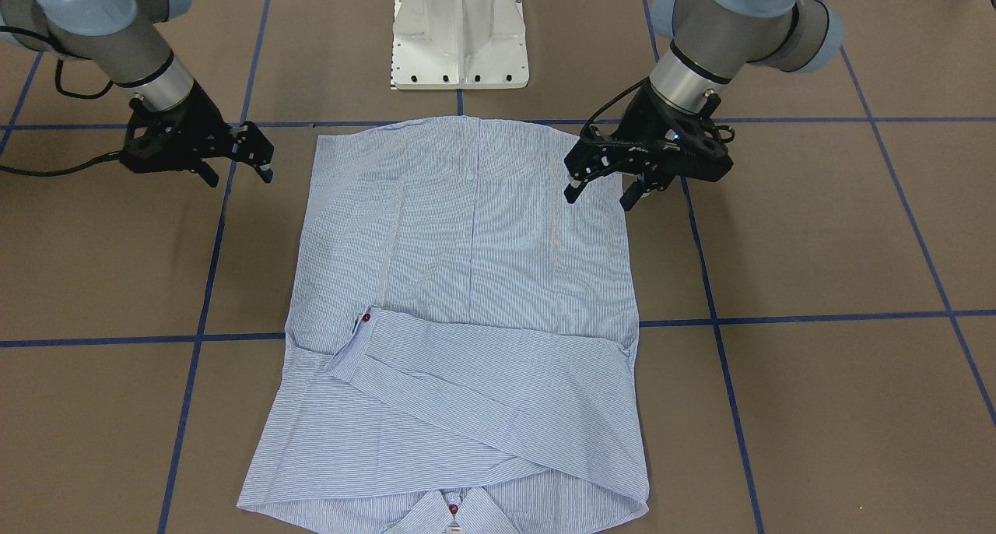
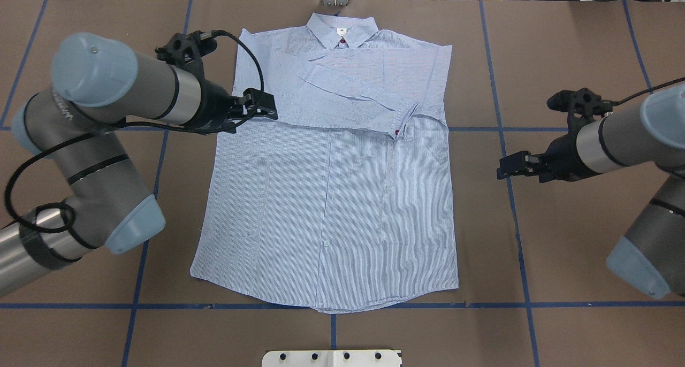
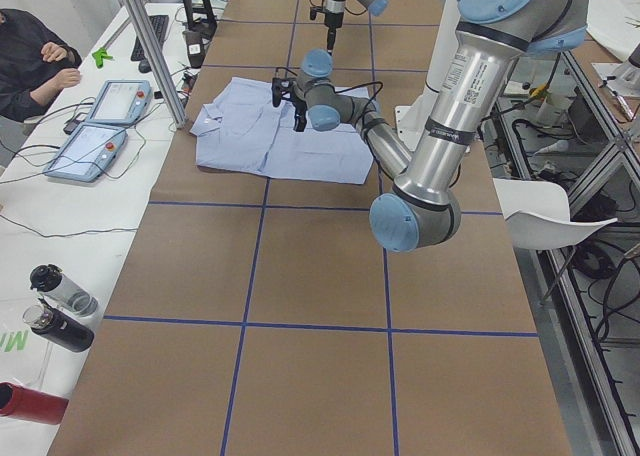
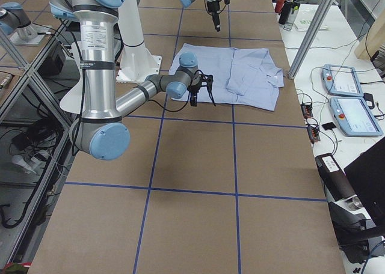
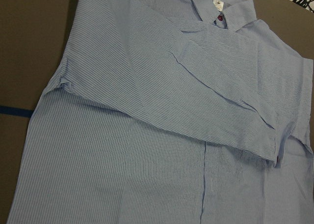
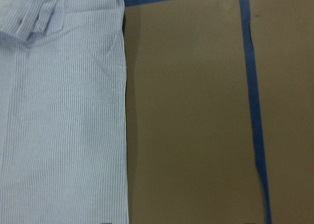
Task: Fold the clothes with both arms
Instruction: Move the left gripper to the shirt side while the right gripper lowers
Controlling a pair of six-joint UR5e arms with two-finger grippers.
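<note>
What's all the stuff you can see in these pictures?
shirt: one, light blue and white stripes, flat in the middle of the table, sleeves crossed over the chest
table: one, brown with blue tape lines, under everything
pedestal: one, white, at the robot's edge of the table
touchscreen pads: two, grey, on the side bench
bottles: three, clear, black and red, near end of the bench
person: one, dark top, by the bench
left gripper: one, black, open, over the shirt's edge
right gripper: one, black, open, beside the shirt
</note>
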